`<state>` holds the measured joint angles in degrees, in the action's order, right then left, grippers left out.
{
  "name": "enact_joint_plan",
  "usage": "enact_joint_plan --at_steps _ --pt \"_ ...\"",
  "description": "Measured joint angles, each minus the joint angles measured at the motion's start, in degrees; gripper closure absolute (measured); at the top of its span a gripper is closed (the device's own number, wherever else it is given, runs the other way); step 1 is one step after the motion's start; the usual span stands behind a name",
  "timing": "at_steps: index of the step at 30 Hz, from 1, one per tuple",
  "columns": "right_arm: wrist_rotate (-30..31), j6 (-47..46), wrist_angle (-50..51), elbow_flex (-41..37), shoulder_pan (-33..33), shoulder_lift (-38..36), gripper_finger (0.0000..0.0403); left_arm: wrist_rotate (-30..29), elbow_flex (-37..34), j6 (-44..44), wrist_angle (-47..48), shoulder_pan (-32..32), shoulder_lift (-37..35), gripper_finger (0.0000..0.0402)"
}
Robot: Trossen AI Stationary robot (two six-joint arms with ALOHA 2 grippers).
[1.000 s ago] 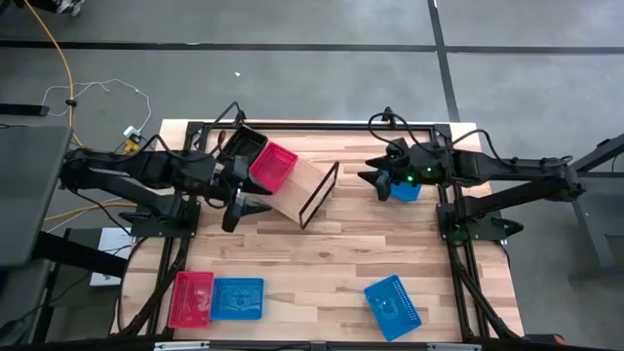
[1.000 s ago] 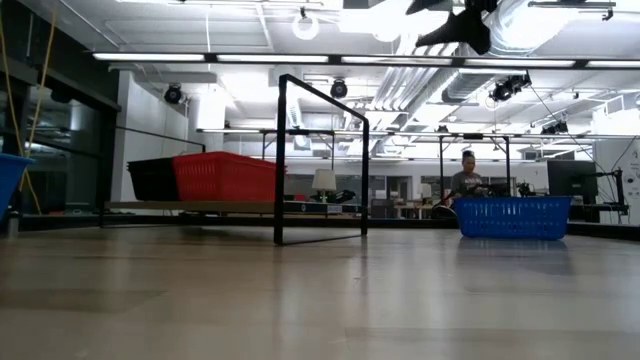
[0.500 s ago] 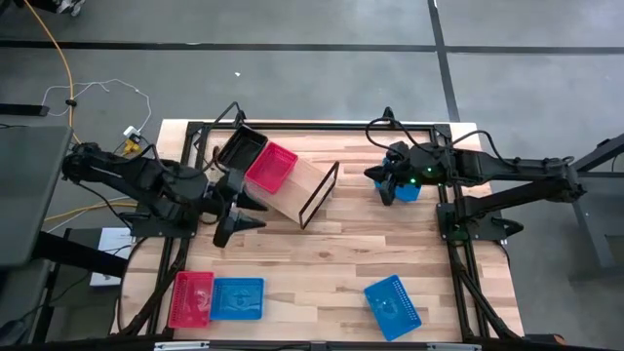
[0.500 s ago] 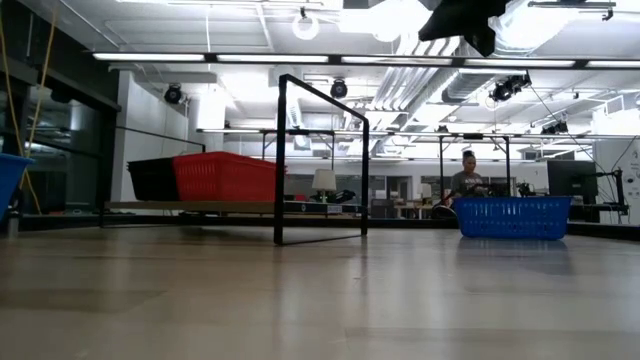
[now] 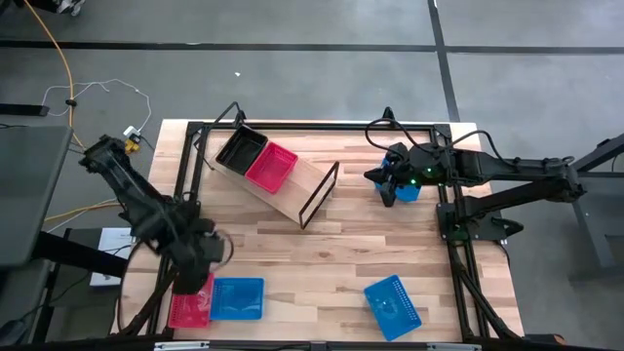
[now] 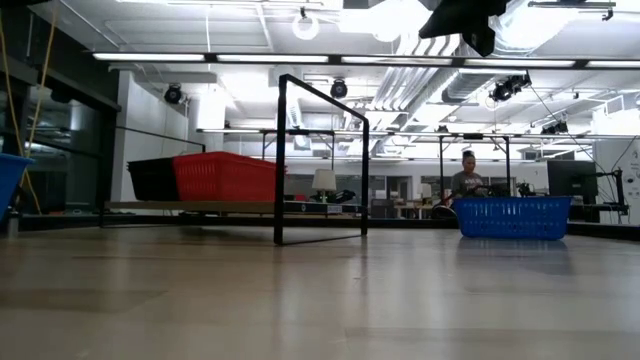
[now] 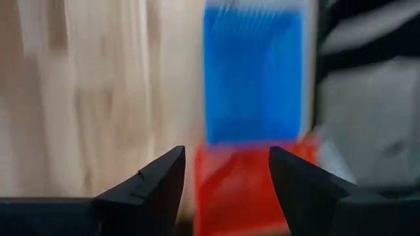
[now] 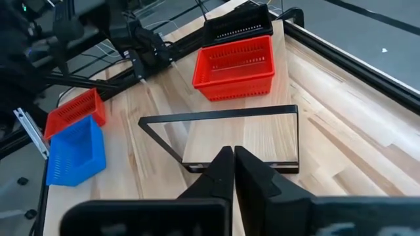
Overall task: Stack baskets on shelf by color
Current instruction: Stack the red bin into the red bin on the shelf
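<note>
Over the red basket (image 5: 191, 300) at the desk's (image 5: 331, 253) near left corner, the left pincer (image 7: 226, 180) hangs with fingers apart, probably to grasp it for the shelf (image 5: 297, 185), while the right pincer (image 8: 234, 172) is pressed together above a blue basket (image 5: 406, 189).

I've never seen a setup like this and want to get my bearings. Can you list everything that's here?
Table: one, light wood, under everything.
Shelf: one, light wood with a black end frame, lying at an angle at the far left.
Black basket: one, on the shelf's far end.
Red baskets: two, one on the shelf beside the black one, one at the near left.
Blue baskets: three, one beside the near-left red one, one near right, one far right.
Person: one, seated in the room behind.
Left arm's fingers: two, dark, open over the near-left red basket.
Right arm's fingers: two, dark, shut, above the far-right blue basket.
</note>
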<state>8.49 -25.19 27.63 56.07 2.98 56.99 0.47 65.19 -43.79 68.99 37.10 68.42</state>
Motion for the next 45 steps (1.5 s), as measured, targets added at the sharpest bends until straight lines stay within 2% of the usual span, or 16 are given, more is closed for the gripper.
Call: enact_joint_plan --at_steps 4,9,16,22,27,33,35,38,43,45 --pt "0.0 -0.3 -0.01 0.0 0.0 0.0 0.0402 -1.13 -0.72 -3.83 3.38 7.66 4.48 0.0193" --pt "0.0 -0.41 -0.01 0.0 0.0 0.0 0.0402 2.06 -7.85 -9.14 -8.6 11.27 5.39 0.0193" --pt "0.02 -0.47 0.01 0.0 0.0 0.02 0.0402 0.15 -14.77 -11.28 -10.21 11.33 5.36 0.0193" --pt "0.04 -0.48 0.43 0.0 0.0 0.02 0.0403 2.86 -19.49 -10.23 -11.17 11.87 5.31 0.0193" --pt "0.08 -0.48 0.45 0.0 0.0 0.02 0.0403 5.76 -23.54 -10.25 -17.59 11.68 5.29 0.0193" --pt "0.91 -0.49 0.45 0.0 -0.02 0.02 0.0403 6.17 -25.98 -11.54 -19.75 11.68 5.29 0.0197" --pt "0.96 -0.5 0.45 0.01 0.0 0.02 0.0403 5.99 -26.23 -11.52 -19.47 11.68 5.29 0.0209" --pt "1.01 -0.48 0.45 0.01 0.0 0.02 0.0403 5.71 -26.68 -11.13 -19.46 11.68 5.29 0.0247" --pt "2.39 -0.44 0.45 0.02 -0.02 0.02 0.0403 6.16 -26.88 -10.55 -19.3 11.6 5.11 0.036" --pt "2.43 -0.46 0.45 0.01 0.0 0.02 0.0403 7.52 -26.84 -10.34 -19.23 11.57 4.2 0.039"
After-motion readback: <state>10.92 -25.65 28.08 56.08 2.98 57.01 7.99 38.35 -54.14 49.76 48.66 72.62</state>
